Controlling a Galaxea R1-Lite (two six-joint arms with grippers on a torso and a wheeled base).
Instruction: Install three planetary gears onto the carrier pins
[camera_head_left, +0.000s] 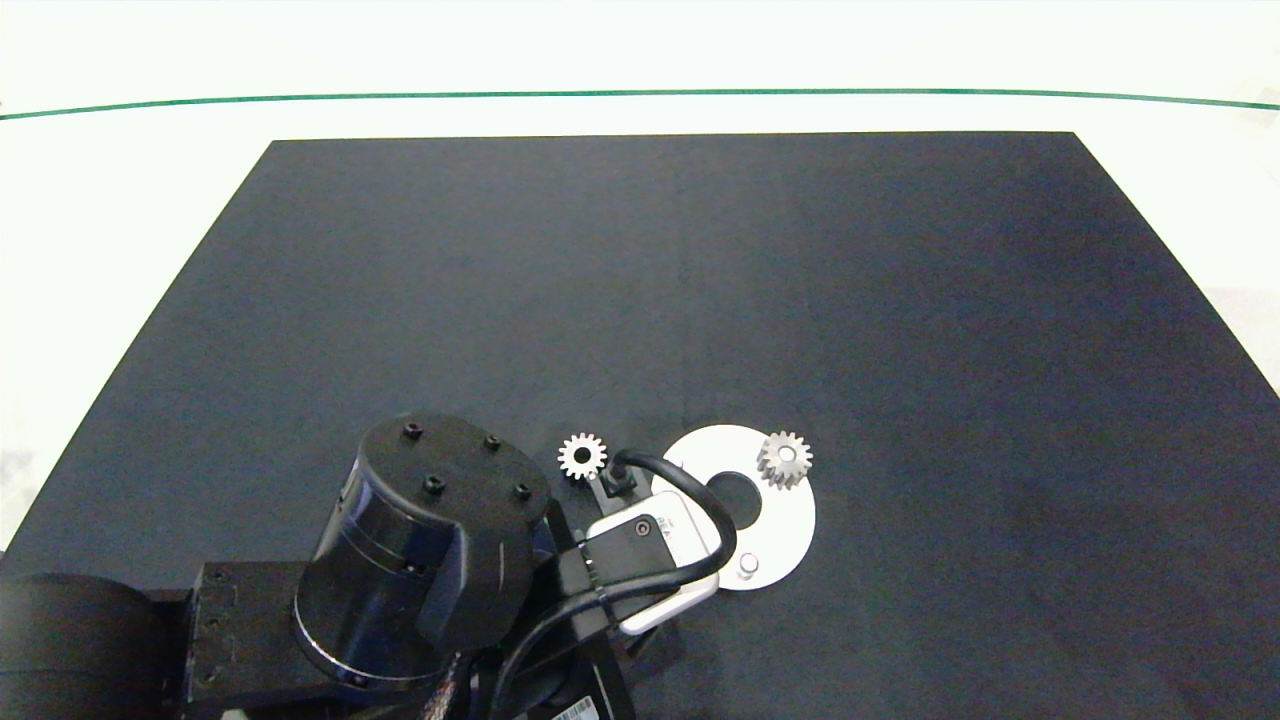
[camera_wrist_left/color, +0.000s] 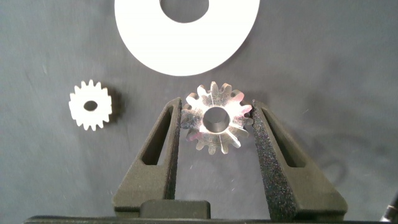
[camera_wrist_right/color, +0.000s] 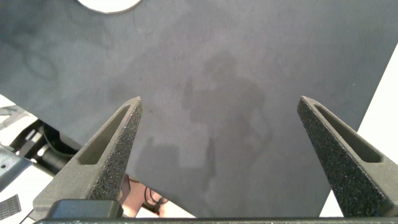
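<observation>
Silver-grey toothed metal gear sits clamped between the left gripper's grey fingers, above the black worktop near its front edge, just beside the flat white round disc. A second gear lies on the mat nearby; a third rests on the disc, whose bare pale pin stands at its front rim. The right gripper hangs spread wide, holding nothing.
</observation>
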